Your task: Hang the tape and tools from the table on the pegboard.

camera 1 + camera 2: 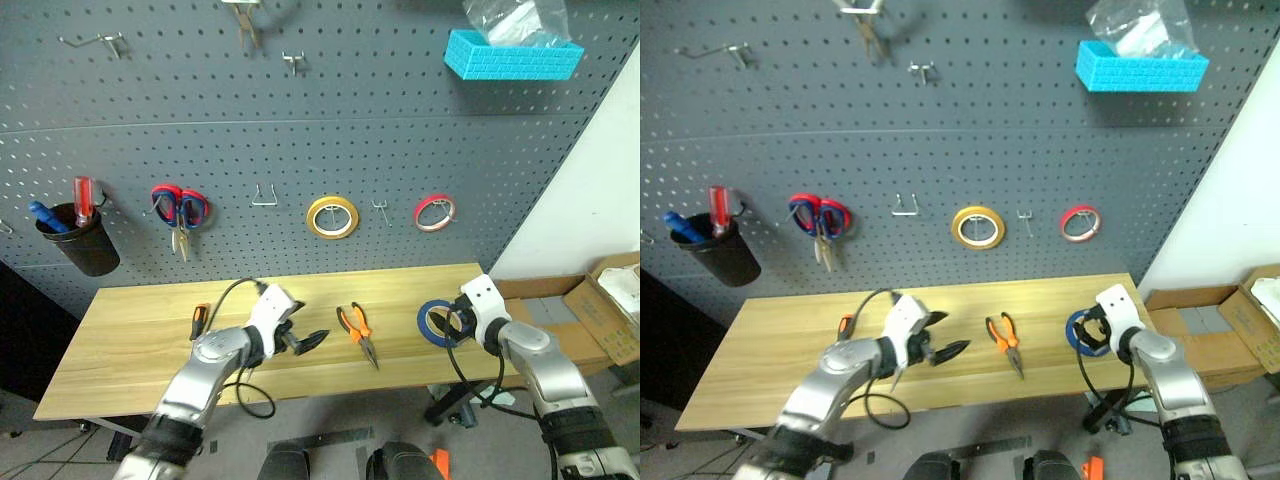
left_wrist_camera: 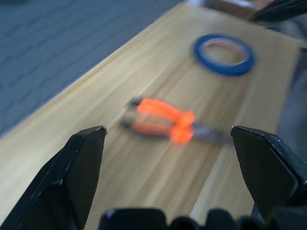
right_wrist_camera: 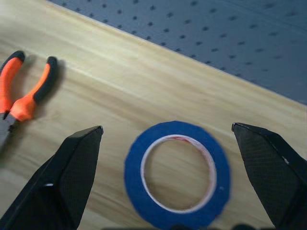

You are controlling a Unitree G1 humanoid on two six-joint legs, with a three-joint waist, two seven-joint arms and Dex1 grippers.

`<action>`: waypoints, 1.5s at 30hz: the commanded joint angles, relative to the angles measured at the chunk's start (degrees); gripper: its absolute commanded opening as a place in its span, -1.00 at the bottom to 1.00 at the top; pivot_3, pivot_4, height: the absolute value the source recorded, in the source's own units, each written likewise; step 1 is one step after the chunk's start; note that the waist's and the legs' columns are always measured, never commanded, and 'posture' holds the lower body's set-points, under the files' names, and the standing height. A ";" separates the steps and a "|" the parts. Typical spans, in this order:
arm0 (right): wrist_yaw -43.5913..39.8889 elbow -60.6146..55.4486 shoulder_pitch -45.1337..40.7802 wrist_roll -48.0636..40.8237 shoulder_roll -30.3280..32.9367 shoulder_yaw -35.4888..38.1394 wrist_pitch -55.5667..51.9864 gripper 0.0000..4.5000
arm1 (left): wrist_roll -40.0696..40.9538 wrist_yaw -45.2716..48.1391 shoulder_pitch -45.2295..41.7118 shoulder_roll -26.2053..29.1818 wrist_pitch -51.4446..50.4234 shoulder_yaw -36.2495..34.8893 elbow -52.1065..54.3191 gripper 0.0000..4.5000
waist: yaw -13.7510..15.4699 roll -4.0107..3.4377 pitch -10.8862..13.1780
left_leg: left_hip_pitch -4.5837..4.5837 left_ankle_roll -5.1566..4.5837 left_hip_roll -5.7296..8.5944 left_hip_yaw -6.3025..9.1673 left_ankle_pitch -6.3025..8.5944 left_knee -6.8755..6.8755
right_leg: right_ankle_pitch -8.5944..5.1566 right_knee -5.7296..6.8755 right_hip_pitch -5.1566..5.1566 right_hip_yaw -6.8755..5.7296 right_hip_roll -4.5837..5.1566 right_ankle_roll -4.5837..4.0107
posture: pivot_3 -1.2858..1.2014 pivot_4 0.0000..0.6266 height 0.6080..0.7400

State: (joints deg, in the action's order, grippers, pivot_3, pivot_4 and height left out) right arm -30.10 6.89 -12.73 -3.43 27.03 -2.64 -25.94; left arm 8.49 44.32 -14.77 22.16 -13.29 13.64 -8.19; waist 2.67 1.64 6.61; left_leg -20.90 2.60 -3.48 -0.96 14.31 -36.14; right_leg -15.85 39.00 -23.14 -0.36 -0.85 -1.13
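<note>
The left pincer [image 1: 305, 342] is hanging wide open, holding nothing, over the table [image 1: 120, 350] near its front edge. Just beside it, the pliers [image 1: 358, 331] are lying with handles pointing toward the pegboard [image 1: 400, 150]. The right pincer [image 1: 455, 325] is gaping open over the flat blue tape [image 3: 177, 173] by the table's right edge.
</note>
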 commanded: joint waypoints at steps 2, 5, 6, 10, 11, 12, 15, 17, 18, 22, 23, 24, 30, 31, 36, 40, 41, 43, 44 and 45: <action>-2.16 -0.11 -3.22 -0.05 1.11 -1.10 -3.36 1.00 | -2.21 1.15 -4.96 -3.19 4.41 2.38 -4.64 0.98 | -0.42 0.00 1.41 | -0.06 0.00 -0.02 0.01 0.00 0.02 | -0.01 -0.04 -0.03 0.02 -0.02 -0.02 | 0.10 -0.37 1.00; -3.18 0.39 -4.62 0.71 1.65 -2.35 -5.13 1.00 | -3.00 2.15 -6.92 -4.78 6.05 3.36 -7.35 0.98 | -1.20 -0.02 2.70 | -0.20 0.00 -0.01 0.01 0.01 0.05 | -0.07 -0.10 -0.05 0.06 -0.01 -0.08 | 0.09 -0.26 1.00; -3.35 0.43 -5.01 0.83 1.75 -2.65 -5.73 1.00 | -3.14 2.55 -7.37 -5.21 6.38 3.57 -7.95 0.98 | -1.39 0.00 3.50 | -0.28 0.00 -0.01 0.00 0.01 0.05 | -0.09 -0.11 -0.05 0.08 0.00 -0.07 | 0.09 -0.24 1.00; -3.00 0.87 -6.96 0.29 1.22 -2.79 -9.56 1.00 | -3.51 3.18 -9.24 -6.87 7.93 3.62 -10.11 0.98 | -1.61 0.01 4.81 | -0.76 0.00 -0.02 0.08 0.02 0.00 | -0.08 -0.14 -0.36 0.03 0.00 -0.06 | 0.08 -0.12 1.00; -3.07 0.69 -7.24 0.05 1.09 -2.82 -10.29 1.00 | -3.49 3.59 -9.48 -7.13 8.20 3.74 -10.13 0.98 | -1.63 0.03 5.64 | -0.77 0.00 -0.01 0.10 0.02 -0.01 | -0.08 -0.12 -0.36 0.03 0.00 -0.06 | 0.08 -0.08 1.00; -3.15 0.52 -7.41 -0.13 1.02 -2.86 -10.78 1.00 | -3.50 3.91 -9.61 -7.29 8.41 3.81 -10.15 0.98 | -1.62 0.00 6.09 | -0.83 0.00 -0.01 0.19 0.01 -0.07 | -0.08 -0.11 -0.37 -0.05 0.01 -0.05 | 0.08 -0.08 1.00; -3.82 0.05 -7.68 -1.07 0.45 -3.22 -12.87 1.00 | -3.79 5.17 -9.71 -7.25 9.02 4.45 -10.00 0.98 | -1.65 -0.05 7.35 | -0.90 0.01 -0.02 0.32 0.01 -0.14 | -0.08 -0.10 -0.37 -0.15 0.02 -0.05 | 0.07 0.00 1.00; -4.60 -0.39 -7.69 -1.22 0.33 -3.82 -13.65 1.00 | -3.98 5.62 -9.86 -7.33 9.51 4.56 -10.07 0.98 | -1.71 -0.04 8.19 | -0.93 0.01 -0.02 0.32 0.01 -0.15 | -0.08 -0.10 -0.39 -0.15 0.04 -0.05 | 0.07 0.03 1.00; -5.01 -0.37 -7.70 -1.10 0.36 -4.22 -13.85 1.00 | -4.17 5.94 -9.96 -7.37 9.86 4.66 -10.26 0.98 | -1.73 -0.06 8.50 | -0.95 0.01 -0.03 0.32 0.01 -0.15 | -0.08 -0.11 -0.41 -0.15 0.04 -0.04 | 0.07 0.04 1.00; -5.92 0.39 -8.06 -1.00 0.34 -5.10 -14.74 1.00 | -4.65 6.86 -9.82 -7.48 10.64 5.11 -9.63 0.98 | -1.72 -0.07 9.74 | -1.02 0.02 -0.03 0.35 0.00 -0.19 | -0.08 -0.10 -0.58 -0.17 0.13 -0.04 | 0.08 0.11 1.00; -6.11 1.09 -8.27 -0.91 0.31 -5.29 -14.53 1.00 | -4.70 6.91 -9.73 -7.58 10.66 5.12 -9.57 0.98 | -1.73 -0.08 10.04 | -1.03 0.02 -0.03 0.34 0.00 -0.20 | -0.08 -0.09 -0.60 -0.17 0.14 -0.03 | 0.08 0.12 1.00; -6.18 1.70 -8.47 -0.86 0.28 -5.38 -14.32 1.00 | -4.72 7.00 -9.60 -7.60 10.63 5.13 -9.38 0.98 | -1.73 -0.09 10.20 | -1.06 0.03 -0.03 0.34 0.00 -0.22 | -0.07 -0.09 -0.64 -0.17 0.17 -0.03 | 0.09 0.14 1.00; -6.45 8.56 -10.41 -0.17 0.59 -5.02 -12.12 1.00 | -4.78 6.91 -7.63 -7.30 10.00 5.35 -7.01 0.98 | -1.73 -0.01 11.36 | -1.14 0.04 -0.05 0.32 0.00 -0.23 | -0.07 -0.07 -0.74 -0.17 0.24 -0.01 | 0.10 0.19 1.00; -6.46 9.77 -10.91 0.02 0.66 -5.06 -11.69 1.00 | -4.76 6.90 -7.17 -7.16 9.81 5.37 -6.52 0.98 | -1.75 -0.01 11.44 | -1.14 0.05 -0.05 0.31 0.01 -0.23 | -0.07 -0.07 -0.75 -0.15 0.25 -0.01 | 0.10 0.19 1.00; -6.31 13.82 -12.79 0.32 0.45 -5.00 -11.12 1.00 | -4.74 6.88 -5.77 -6.56 9.29 5.37 -4.89 0.98 | -1.68 0.04 11.71 | -1.13 0.08 -0.09 0.31 0.00 -0.23 | -0.05 -0.06 -0.76 -0.16 0.34 0.03 | 0.10 0.19 1.00; -5.57 15.59 -13.86 -1.06 -0.57 -3.43 -14.21 0.83 | -4.73 6.72 -5.85 -6.31 9.18 5.07 -4.54 1.00 | -1.67 0.07 11.74 | -1.12 0.10 -0.09 0.29 -0.01 -0.25 | 0.00 -0.07 -0.74 -0.14 0.40 0.13 | 0.11 0.16 1.00; -5.75 15.67 -14.03 -1.37 -0.75 -3.08 -14.73 0.72 | -4.67 6.64 -6.02 -6.34 9.19 4.95 -4.63 1.00 | -1.64 0.07 11.74 | -1.12 0.10 -0.10 0.28 -0.02 -0.26 | 0.02 -0.08 -0.74 -0.13 0.42 0.16 | 0.11 0.16 1.00; -6.01 15.41 -14.18 -1.55 -0.96 -2.72 -15.47 0.45 | -4.55 6.46 -6.46 -6.46 9.33 4.68 -4.98 1.00 | -1.54 0.08 11.75 | -1.13 0.13 -0.10 0.28 -0.03 -0.26 | 0.01 -0.08 -0.75 -0.14 0.47 0.20 | 0.11 0.16 1.00; -6.20 15.16 -14.16 -1.62 -1.03 -2.66 -15.80 0.29 | -4.53 6.42 -6.63 -6.50 9.48 4.61 -5.15 1.00 | -1.53 0.08 11.75 | -1.16 0.13 -0.11 0.28 -0.03 -0.26 | 0.02 -0.11 -0.75 -0.14 0.47 0.22 | 0.11 0.15 1.00; -6.31 14.99 -14.14 -1.75 -1.15 -2.52 -16.24 0.13 | -4.54 6.38 -6.77 -6.56 9.65 4.59 -5.35 1.00 | -1.53 0.08 11.75 | -1.18 0.13 -0.11 0.28 -0.02 -0.25 | 0.01 -0.13 -0.75 -0.14 0.48 0.24 | 0.11 0.15 1.00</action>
State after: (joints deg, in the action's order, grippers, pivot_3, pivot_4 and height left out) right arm -35.98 21.19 -28.13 -4.32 26.46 -4.99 -40.27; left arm 3.81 50.66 -21.17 15.95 -4.47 18.41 -15.50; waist 1.14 1.73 18.37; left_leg -22.10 2.73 -3.59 -0.68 14.28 -36.39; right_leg -15.84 38.86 -23.90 -0.49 -0.36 -0.88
